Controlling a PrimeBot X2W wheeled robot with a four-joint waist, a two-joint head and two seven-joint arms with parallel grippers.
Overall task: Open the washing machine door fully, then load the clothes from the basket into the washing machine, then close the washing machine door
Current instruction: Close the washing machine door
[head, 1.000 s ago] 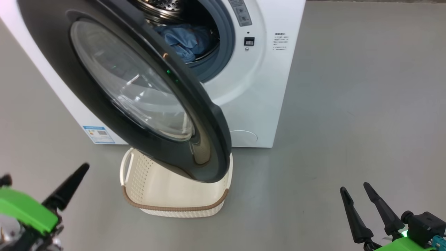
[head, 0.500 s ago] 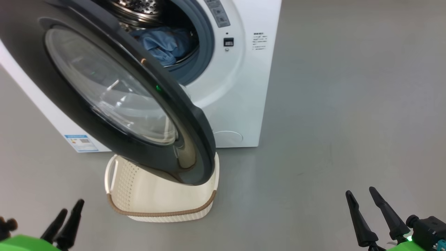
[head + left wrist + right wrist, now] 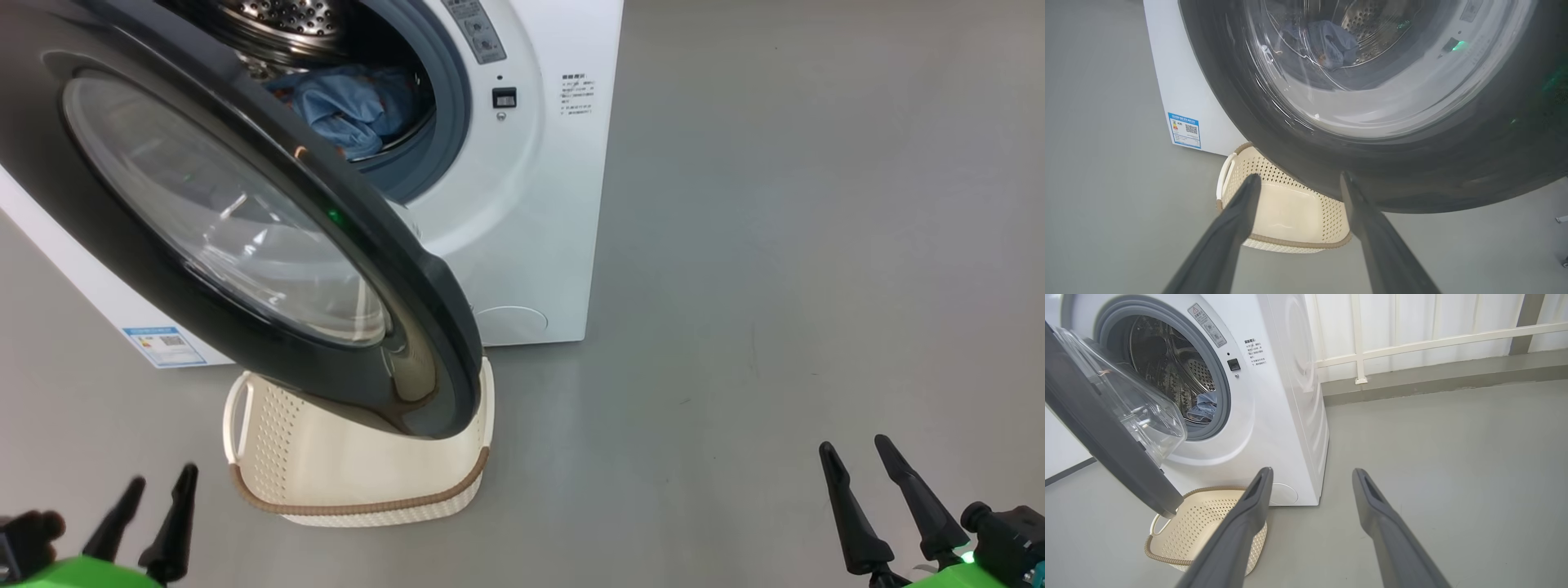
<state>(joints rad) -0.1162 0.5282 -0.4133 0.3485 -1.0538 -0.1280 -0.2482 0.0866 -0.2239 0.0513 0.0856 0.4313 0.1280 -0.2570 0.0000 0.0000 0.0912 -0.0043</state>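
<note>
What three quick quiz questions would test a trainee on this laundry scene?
1. True or false: the basket is empty.
2. Where are the clothes? A: in the basket; B: inside the washing machine; C: in a pincer.
3. One word: the washing machine door, the left pincer and the right pincer are all ___.
Key: 1 true; 2 B; 3 open.
</note>
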